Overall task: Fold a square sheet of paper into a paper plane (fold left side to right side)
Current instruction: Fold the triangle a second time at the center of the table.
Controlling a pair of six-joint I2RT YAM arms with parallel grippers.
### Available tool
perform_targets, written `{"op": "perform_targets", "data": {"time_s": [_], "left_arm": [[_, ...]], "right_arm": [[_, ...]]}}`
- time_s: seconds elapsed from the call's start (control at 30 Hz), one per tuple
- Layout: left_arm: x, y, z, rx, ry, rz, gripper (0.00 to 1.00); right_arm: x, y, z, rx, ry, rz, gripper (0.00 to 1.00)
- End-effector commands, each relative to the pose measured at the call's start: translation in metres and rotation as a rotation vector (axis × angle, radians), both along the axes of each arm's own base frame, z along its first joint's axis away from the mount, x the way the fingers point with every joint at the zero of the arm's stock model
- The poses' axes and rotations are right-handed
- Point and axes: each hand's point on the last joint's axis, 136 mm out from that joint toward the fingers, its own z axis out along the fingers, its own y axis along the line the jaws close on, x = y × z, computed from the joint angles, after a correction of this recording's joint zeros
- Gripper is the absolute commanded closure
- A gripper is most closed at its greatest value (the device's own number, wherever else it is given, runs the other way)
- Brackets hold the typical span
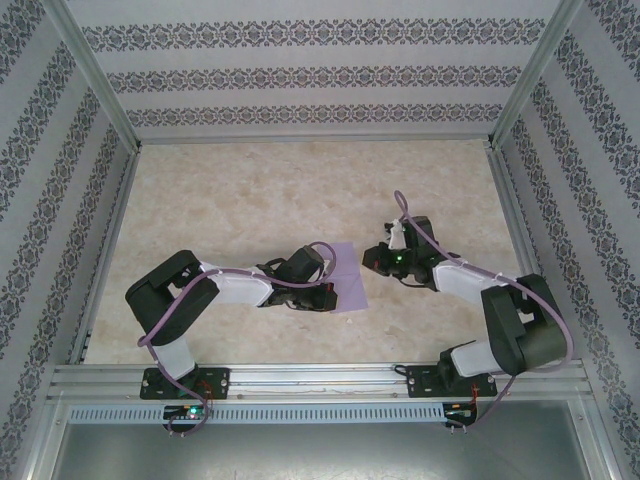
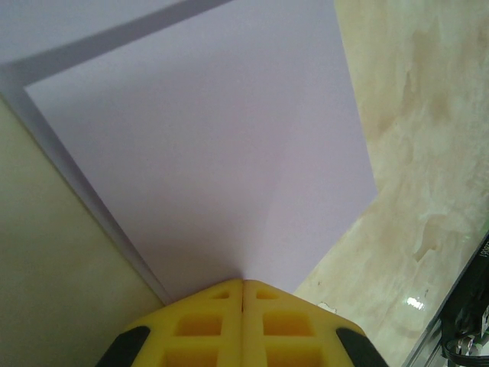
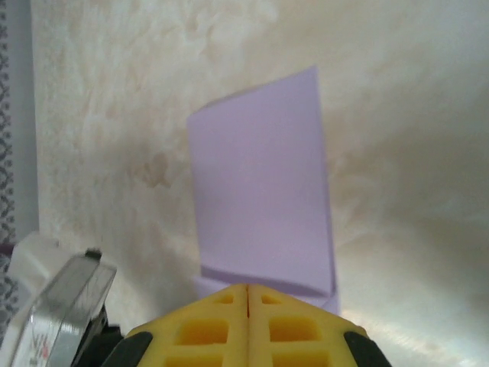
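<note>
Enclosure: patterned papered walls (image 1: 300, 75) close off the left, far and right sides. An aluminium rail (image 1: 320, 378) carrying both arm bases runs along the near edge.

Surface (image 1: 250, 200): pale, marble-look and glossy, with reflections showing in the wrist views. Judged low in friction, so a thin sheet could slide under any sideways push.

The square sheet of paper (image 1: 350, 285): lies near the middle of the surface, between the two arms. It is doubled over, with stacked edges visible along its left side in the left wrist view. The layers do not line up exactly.

Left end effector (image 2: 243, 284): jaws fully together, tips at the sheet's near corner. Cannot tell whether the paper is pinched or merely pressed.

Right end effector (image 3: 248, 289): jaws fully together, tips raised just off the sheet's right edge, nothing visibly gripped.

Risks:
- Uneven pressure from either tip could skew the fold or drag the sheet.
- A loose top layer could spring open once released.
- The two arms work close together, so contact between them is possible.
</note>
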Motion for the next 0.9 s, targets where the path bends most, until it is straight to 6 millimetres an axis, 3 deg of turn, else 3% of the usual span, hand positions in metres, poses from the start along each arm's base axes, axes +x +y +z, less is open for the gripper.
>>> {"op": "perform_targets", "data": {"time_s": [0.0,0.2,0.43,0.6,0.87], "left_arm": [[-0.021,0.036,-0.04,0.195,0.091,0.023,1.0],[-0.02,0.035,-0.04,0.194,0.09,0.022,1.0],[-0.018,0.033,-0.038,0.189,0.084,0.024,1.0],[-0.015,0.029,-0.029,0.175,0.067,0.02,0.99],[0.004,0.008,0.013,0.083,0.017,0.016,0.99]], "right_arm": [[-0.019,0.013,-0.012,0.014,0.052,0.016,1.0],[-0.019,0.033,-0.019,0.038,0.064,0.048,1.0],[-0.011,0.039,-0.031,0.02,0.08,0.065,1.0],[-0.014,0.032,-0.048,-0.031,0.127,0.046,1.0],[-0.037,0.012,-0.081,-0.128,0.24,0.014,1.0]]}}
